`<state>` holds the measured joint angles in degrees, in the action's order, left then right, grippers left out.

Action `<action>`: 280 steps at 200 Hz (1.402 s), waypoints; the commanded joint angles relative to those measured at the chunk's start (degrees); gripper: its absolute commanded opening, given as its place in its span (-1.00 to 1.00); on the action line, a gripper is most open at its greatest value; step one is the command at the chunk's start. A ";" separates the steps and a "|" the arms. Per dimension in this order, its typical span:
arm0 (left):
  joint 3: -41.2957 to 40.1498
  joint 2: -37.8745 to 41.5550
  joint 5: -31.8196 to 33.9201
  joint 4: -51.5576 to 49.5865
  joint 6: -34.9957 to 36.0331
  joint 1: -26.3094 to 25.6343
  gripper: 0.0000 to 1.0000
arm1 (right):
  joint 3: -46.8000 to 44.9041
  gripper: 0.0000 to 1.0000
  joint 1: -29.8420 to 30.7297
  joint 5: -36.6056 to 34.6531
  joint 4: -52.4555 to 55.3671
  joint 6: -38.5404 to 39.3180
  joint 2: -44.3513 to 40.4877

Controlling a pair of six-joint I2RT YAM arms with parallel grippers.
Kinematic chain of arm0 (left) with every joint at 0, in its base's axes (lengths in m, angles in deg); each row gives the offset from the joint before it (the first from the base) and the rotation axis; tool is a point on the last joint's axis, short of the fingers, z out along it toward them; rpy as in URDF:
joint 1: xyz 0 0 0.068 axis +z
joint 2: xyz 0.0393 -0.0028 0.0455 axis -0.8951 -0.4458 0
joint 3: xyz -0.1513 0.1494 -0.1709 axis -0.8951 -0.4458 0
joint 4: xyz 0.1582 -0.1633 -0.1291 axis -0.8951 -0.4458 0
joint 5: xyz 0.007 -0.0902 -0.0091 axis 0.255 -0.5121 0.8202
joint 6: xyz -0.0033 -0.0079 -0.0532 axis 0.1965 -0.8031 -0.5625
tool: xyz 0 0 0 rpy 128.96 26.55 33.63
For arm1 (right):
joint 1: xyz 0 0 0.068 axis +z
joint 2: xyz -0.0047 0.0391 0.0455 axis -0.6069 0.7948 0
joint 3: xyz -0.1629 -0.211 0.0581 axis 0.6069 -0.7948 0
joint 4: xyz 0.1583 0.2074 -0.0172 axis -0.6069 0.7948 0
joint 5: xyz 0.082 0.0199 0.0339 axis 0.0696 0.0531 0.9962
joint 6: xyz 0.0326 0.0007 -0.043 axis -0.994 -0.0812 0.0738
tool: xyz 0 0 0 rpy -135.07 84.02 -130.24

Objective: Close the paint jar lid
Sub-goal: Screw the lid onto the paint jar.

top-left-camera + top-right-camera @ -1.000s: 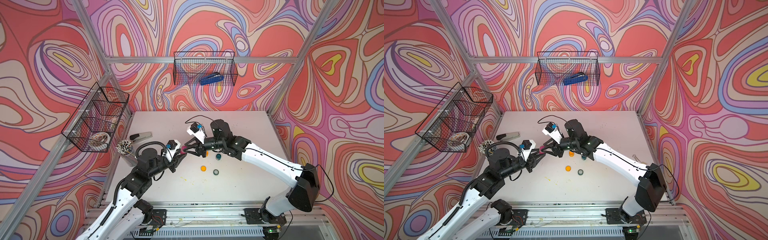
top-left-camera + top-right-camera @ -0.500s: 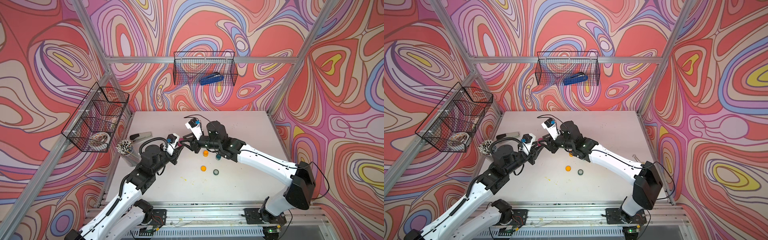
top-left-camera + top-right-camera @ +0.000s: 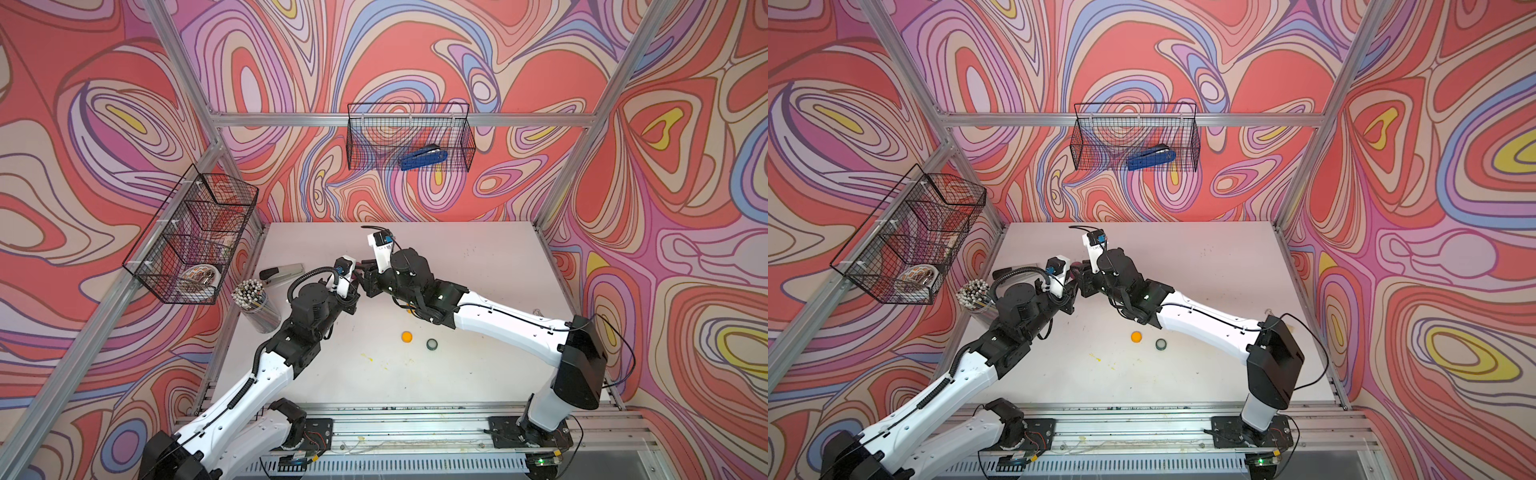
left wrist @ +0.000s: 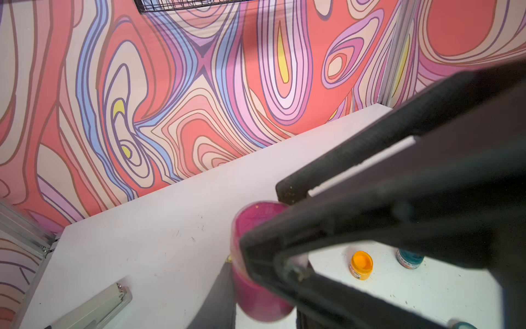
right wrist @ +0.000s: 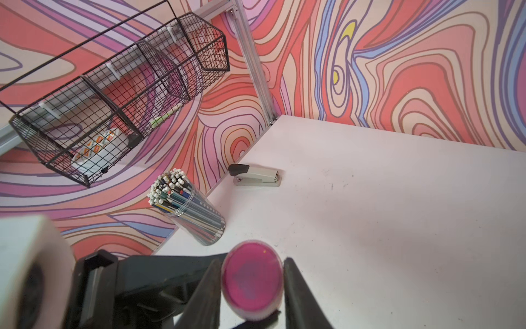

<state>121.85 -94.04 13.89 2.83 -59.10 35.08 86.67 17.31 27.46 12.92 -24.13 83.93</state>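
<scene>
A pink paint jar is held in the air over the back left of the table. My left gripper is shut on its body, one dark finger showing beside it. The round pink lid sits on the jar's mouth. My right gripper is shut on the lid's rim, with a finger on either side. In both top views the two grippers meet tip to tip, left gripper against right gripper. I cannot tell how tightly the lid sits.
A small orange jar and a dark teal jar stand on the table under the right arm. A pencil cup and a grey stapler sit by the left wall. Wire baskets hang on the walls.
Both grippers have carried the jar together toward the back left of the table, still joined on it. The right wrist has turned while holding the lid.
</scene>
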 commanded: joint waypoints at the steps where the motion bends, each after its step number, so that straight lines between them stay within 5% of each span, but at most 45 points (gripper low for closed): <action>1: 1.14 0.30 5.88 10.53 -0.05 0.80 -0.46 | -1.93 -0.28 2.70 0.81 6.46 -1.50 -0.66; 77: -1.84 4.39 5.62 3.21 -0.76 0.76 -0.46 | -5.67 0.18 0.32 -1.50 11.15 2.36 -7.95; 118: -0.39 8.31 0.81 -7.48 0.38 0.76 -0.46 | -9.03 0.33 -5.24 7.57 11.31 7.51 -13.30; 162: 2.58 11.86 -13.90 -20.22 1.79 0.78 -0.46 | -8.55 0.33 -8.50 23.51 11.85 17.74 -15.08; 206: 1.31 14.05 -25.35 -20.45 1.74 0.76 -0.45 | -5.14 0.28 -8.49 34.93 12.77 22.65 -12.56; 280: 0.91 12.95 -27.83 -19.07 1.19 0.77 -0.45 | -4.26 0.15 -8.46 38.54 12.48 23.51 -10.42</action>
<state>122.66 -81.12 -11.90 -16.58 -58.49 35.82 81.03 8.83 63.57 24.92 -1.69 72.41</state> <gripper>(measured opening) 0.320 0.581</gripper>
